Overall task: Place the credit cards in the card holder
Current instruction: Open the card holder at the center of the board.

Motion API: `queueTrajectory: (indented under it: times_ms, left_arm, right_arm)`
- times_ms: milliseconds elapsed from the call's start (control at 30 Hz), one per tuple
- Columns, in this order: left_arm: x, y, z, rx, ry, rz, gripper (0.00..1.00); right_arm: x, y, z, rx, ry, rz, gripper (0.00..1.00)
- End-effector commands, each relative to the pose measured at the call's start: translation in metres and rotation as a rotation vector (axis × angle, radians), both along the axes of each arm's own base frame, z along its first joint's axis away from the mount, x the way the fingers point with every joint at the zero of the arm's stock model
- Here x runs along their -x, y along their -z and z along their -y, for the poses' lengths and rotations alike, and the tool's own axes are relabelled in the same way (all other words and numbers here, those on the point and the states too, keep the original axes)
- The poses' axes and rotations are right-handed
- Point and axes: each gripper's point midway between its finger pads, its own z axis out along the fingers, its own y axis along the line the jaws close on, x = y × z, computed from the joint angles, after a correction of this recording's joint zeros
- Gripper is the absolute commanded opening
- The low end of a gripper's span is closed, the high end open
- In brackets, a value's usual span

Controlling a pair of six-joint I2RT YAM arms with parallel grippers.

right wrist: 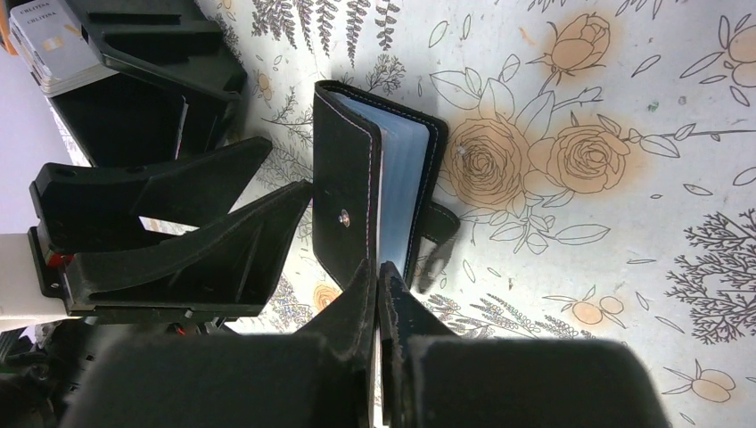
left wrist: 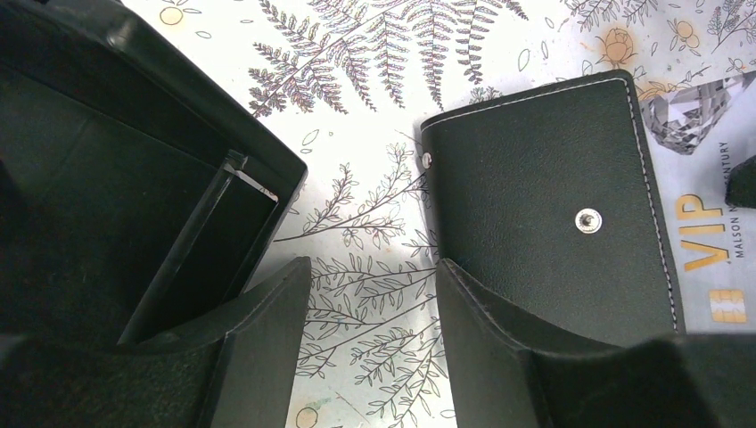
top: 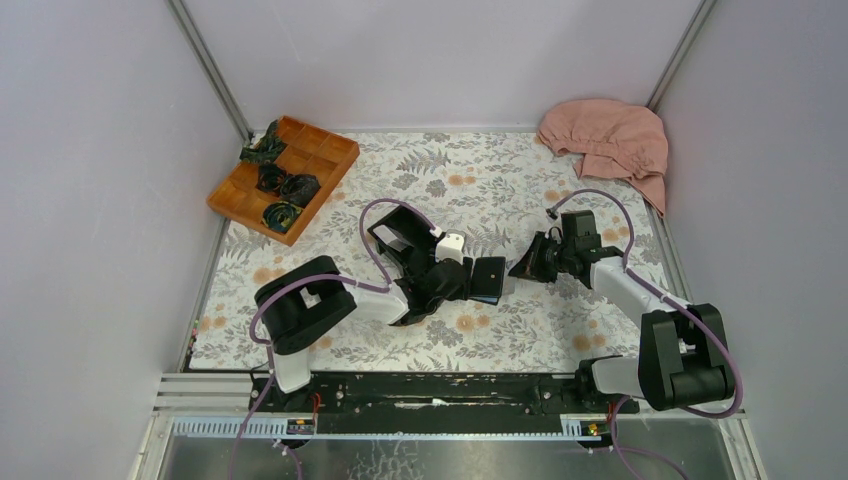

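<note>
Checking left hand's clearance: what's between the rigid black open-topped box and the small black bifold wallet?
Only bare floral tablecloth lies between the box and the wallet, clearest in the left wrist view; the open left hand hovers over that gap.

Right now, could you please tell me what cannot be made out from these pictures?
1. VIP card: left wrist view, cut off by the right edge and partly covered by the card holder.
2. Pockets of the card holder: right wrist view, seen edge-on, so any cards inside are hidden.
3. Right claw: shut on the VIP card; its own fingers hide how much is pinched.
4. Black box: left wrist view, interior too dark to count cards.
</note>
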Motion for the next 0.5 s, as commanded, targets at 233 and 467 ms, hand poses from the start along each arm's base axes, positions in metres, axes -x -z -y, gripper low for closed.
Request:
queueTrajectory:
  times_ms: [233,467]
  left_arm:
    - [0.047,0.076,-0.041,-0.197,0.055,-0.224,0.60]
    - [0.048,0.077,-0.041,-0.191,0.057,-0.228,0.59]
  right_arm:
    - [0.002,-0.010,-0.004,-0.026,-0.025,0.029,0.00]
    - [0.002,-0.003,-0.008,-0.051,-0.024,0.017,0.00]
